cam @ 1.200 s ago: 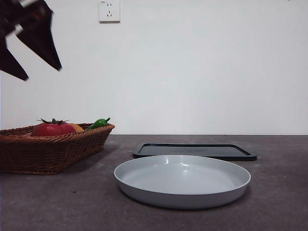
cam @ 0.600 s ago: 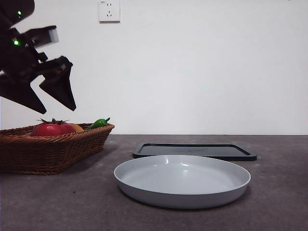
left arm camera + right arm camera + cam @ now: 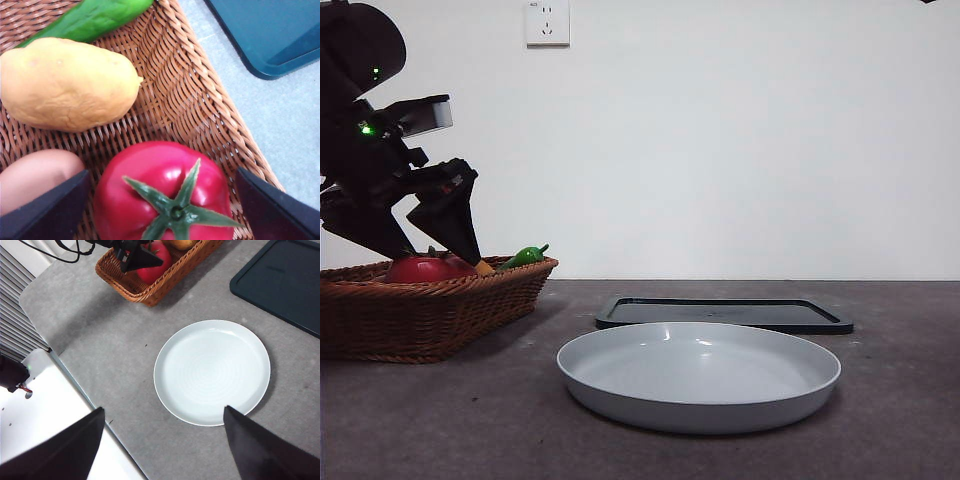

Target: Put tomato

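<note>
Jaws of the left tool point(image 3: 165, 200) stand apart on either side of the tomato point(image 3: 162, 192), which lies in the wicker basket point(image 3: 430, 310) beside a potato point(image 3: 67, 85). Right tool point(image 3: 162, 450), also spread, hangs above the white plate point(image 3: 212, 371).

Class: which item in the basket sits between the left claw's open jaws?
The tomato: red with a green star calyx, framed by the left claw. The potato and green pepper lie beyond.

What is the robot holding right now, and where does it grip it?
Nothing yet. The left gripper is open astride the tomato in the basket; the right gripper is open and empty.
</note>
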